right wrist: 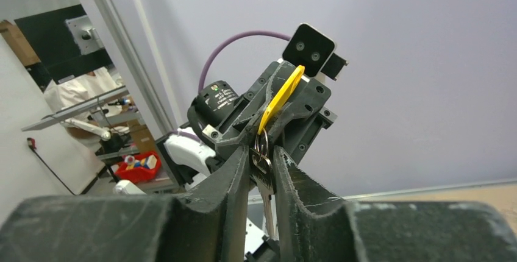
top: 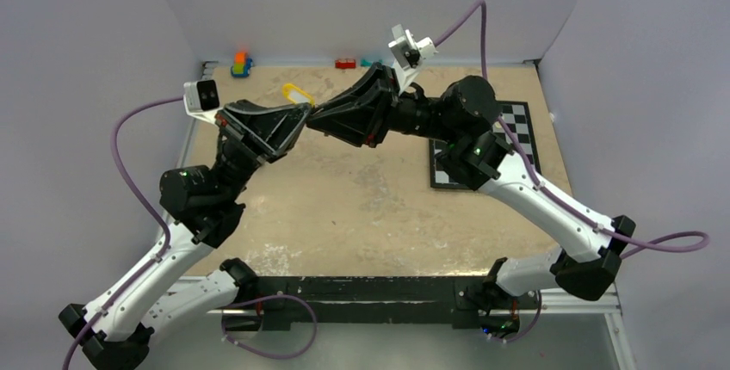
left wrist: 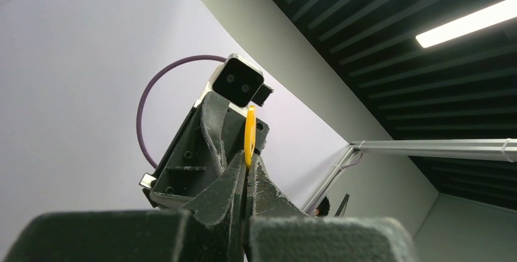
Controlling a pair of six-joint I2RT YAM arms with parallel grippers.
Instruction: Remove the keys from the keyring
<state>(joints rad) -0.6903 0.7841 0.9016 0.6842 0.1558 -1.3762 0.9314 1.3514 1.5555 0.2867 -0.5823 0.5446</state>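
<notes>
Both grippers meet tip to tip above the desk (top: 361, 206), toward its far edge. The left gripper (left wrist: 247, 163) is clamped on the yellow key tag (left wrist: 249, 129). The right gripper (right wrist: 263, 166) is closing on the silver key (right wrist: 267, 204), just under the keyring (right wrist: 263, 142).

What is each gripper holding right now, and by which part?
Left gripper is shut on the yellow tag by one end. Right gripper is still closing on the silver key at its head, just under the keyring.
</notes>
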